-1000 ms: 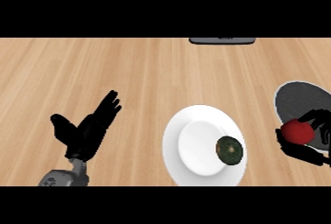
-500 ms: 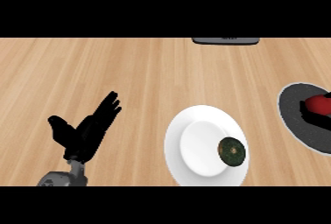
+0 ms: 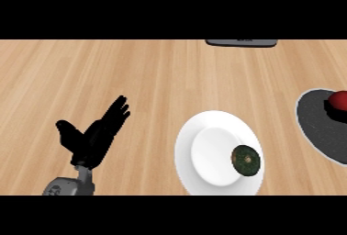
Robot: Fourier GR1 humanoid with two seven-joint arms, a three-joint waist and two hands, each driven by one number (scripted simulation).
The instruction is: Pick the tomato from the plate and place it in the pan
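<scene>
Tomato (image 3: 339,100), red, sits in the grey pan (image 3: 318,128) at the right edge, partly cut off by the frame. Nearest, at lower left, the left hand (image 3: 93,139) rests open, fingers straight and up. To its right, a white plate (image 3: 203,151) holds only a dark green round item (image 3: 246,159). Farthest, a dark object (image 3: 242,42) lies at the counter's back edge. The right hand is mostly out of view, its fingers at the tomato. Placing looks nearly done; the right hand still has to let go and draw back.

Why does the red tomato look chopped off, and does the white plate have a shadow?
Head view: the frame's right edge cuts off the round red tomato and the dark grey pan under it. Same view: the light is soft and even, with no dark shadow beside the round white plate.
</scene>
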